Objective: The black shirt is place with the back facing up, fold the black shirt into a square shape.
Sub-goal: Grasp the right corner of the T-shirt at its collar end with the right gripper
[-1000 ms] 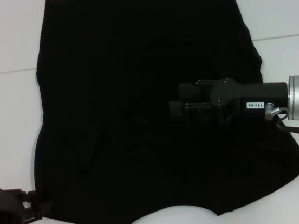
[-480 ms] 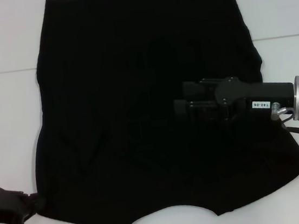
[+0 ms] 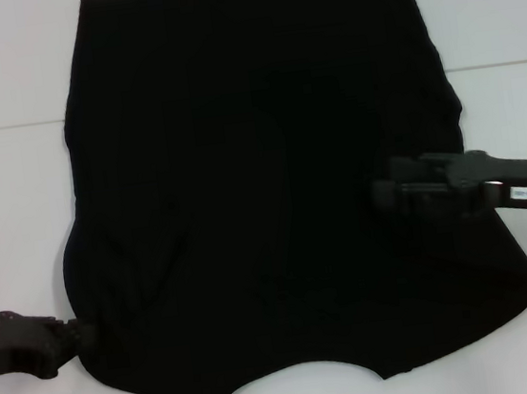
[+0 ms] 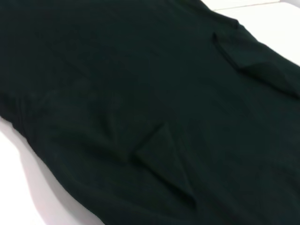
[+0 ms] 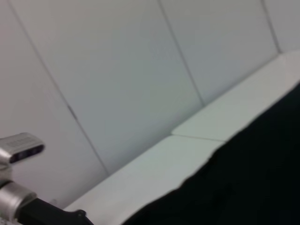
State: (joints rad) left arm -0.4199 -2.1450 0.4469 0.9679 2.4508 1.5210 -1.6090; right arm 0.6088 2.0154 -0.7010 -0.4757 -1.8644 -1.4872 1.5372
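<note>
The black shirt (image 3: 262, 187) lies spread flat on the white counter (image 3: 15, 208), neckline edge nearest the robot. Judged soft, limp and light; best taken at a corner or hem edge. The left tool (image 3: 55, 340) sits at the shirt's near left corner, touching its edge; the right tool (image 3: 407, 191) hovers over the right half. The left is closed and the right is open.

One black shirt (image 3: 262, 187), two grippers
</note>
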